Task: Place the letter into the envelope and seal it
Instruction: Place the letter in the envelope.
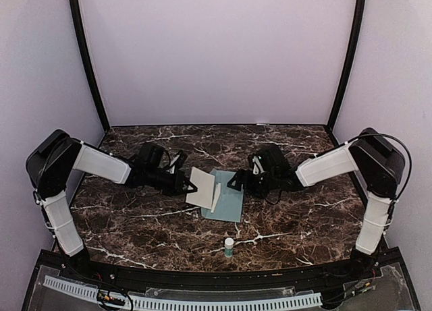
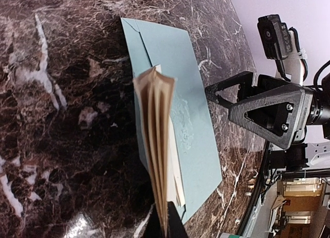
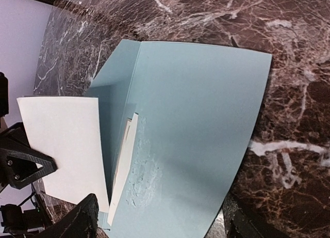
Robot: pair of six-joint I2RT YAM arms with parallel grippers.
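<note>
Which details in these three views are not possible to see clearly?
Top view: the small white glue stick is too small to tell if capped.
Left wrist view: the left gripper has its fingertips cut off by the bottom edge.
Right wrist view: the folded pale paper letter covers the opening of the pale teal paper envelope.

We see a dark brown table (image 1: pixel 135 223) with white lines like stone. Plain pale walls (image 1: pixel 216 54) stand behind it and at both sides. Two black poles (image 1: pixel 87 61) go up at the back corners. The light is soft.
</note>
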